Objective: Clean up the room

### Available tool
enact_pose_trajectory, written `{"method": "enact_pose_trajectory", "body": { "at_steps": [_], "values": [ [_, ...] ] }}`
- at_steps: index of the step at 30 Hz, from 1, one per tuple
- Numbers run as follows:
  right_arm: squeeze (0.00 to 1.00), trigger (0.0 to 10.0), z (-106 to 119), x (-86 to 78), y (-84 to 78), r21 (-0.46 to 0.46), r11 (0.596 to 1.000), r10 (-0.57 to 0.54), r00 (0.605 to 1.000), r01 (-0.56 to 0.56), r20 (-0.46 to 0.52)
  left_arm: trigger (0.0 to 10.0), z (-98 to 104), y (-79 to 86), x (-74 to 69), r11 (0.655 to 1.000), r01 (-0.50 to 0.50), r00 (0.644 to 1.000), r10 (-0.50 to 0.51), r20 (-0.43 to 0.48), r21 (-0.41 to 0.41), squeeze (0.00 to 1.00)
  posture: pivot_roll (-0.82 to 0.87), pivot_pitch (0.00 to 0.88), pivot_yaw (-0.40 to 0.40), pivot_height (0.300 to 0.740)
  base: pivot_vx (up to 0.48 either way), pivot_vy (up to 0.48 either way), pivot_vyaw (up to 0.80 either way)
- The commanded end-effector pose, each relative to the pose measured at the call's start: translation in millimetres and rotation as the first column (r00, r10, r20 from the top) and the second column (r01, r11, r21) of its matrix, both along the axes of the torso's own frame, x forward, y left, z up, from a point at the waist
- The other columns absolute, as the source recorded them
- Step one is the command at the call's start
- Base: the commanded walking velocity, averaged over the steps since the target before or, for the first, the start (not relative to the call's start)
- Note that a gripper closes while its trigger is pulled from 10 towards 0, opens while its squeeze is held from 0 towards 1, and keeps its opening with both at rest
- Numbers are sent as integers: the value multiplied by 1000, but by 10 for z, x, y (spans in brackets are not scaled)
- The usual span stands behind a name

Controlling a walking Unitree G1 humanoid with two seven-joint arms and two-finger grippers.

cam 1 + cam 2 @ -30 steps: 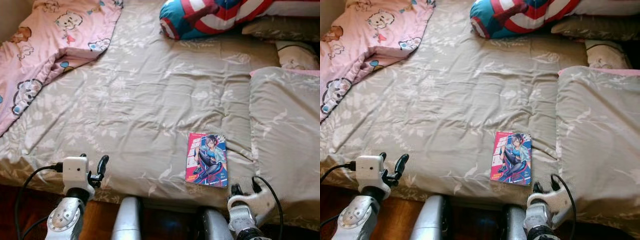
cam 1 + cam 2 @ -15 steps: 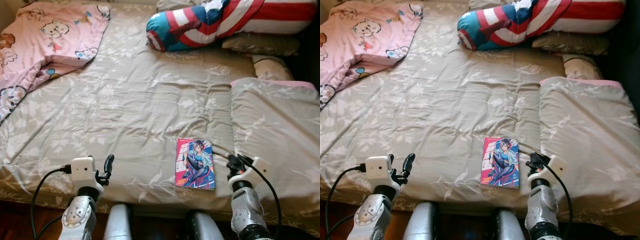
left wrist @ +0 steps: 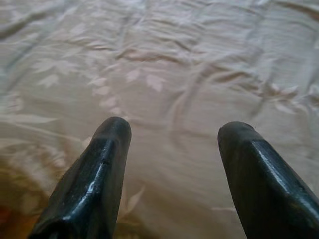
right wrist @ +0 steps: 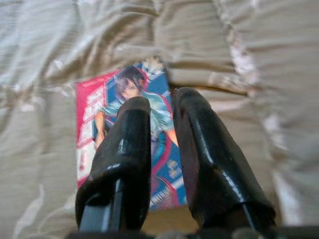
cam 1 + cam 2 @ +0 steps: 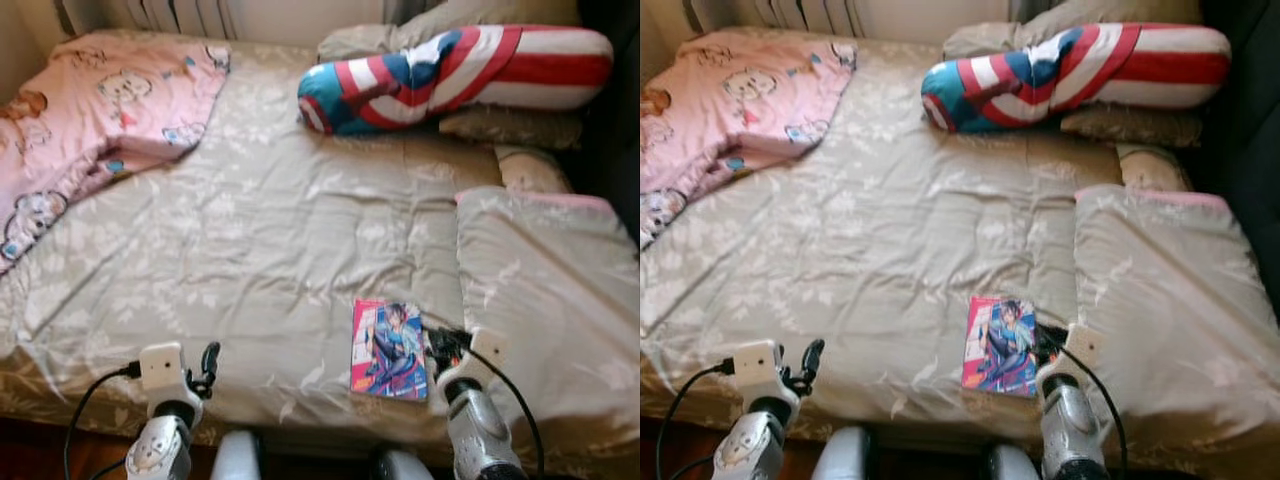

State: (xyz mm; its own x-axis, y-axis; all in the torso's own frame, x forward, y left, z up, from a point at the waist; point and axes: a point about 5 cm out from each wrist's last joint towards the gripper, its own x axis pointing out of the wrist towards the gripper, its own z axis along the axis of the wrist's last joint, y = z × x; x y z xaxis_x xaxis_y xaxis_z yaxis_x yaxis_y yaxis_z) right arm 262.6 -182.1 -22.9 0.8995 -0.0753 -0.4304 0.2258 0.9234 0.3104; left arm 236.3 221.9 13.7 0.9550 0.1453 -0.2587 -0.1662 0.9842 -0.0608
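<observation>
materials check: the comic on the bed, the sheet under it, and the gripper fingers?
Comic book: looks like paper with a glossy printed cover, flat and thin, bright colours.
Bed sheet: woven fabric, likely cotton, matte; it wrinkles softly and carries a pale leaf print.
Left gripper fingers: black, smooth and shiny with highlights, probably hard plastic or rubber coating; can't tell which.

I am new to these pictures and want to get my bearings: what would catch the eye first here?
First, the bright comic book lying flat near the front edge of the beige bed, with the right hand at its right edge. Next, the red, white and blue striped pillow at the head of the bed, and the pink cartoon blanket on the far left.
</observation>
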Motion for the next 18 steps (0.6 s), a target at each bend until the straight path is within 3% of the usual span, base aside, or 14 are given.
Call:
{"method": "enact_pose_trajectory", "body": {
  "at_steps": [1, 8, 11, 16, 18],
  "values": [
    [0, 10000, -90, -91, -37, -14, 1000, -6, 998, 5, -64, 10000, -79, 10, -32, 1000, 9, 1000, -9, -28, -1, 0, 119, 85, -50, 740, 0, 0, 0],
    [0, 10000, -328, -373, -118, 0, 997, -78, 968, 80, -240, 10000, -378, 1, -117, 998, 65, 979, -68, -192, -22, 0, 120, 61, -30, 740, 0, 0, 0],
    [0, 10000, -476, -583, -101, -14, 998, -65, 934, 64, -350, 10000, -599, -8, -241, 995, 95, 933, -100, -344, -32, 0, 117, 46, -21, 740, 0, 0, 0],
    [0, 10000, -548, -705, -94, -9, 997, -74, 914, 76, -399, 10000, -723, 6, -350, 994, 102, 894, -107, -435, -35, 0, 107, 37, -16, 740, 0, 0, 0],
    [0, 10000, -588, -772, -79, -21, 999, -55, 899, 50, -434, 10000, -813, 10, -467, 996, 87, 863, -93, -497, -35, 0, 101, 35, -13, 740, 0, 0, 0]
  ]
}}
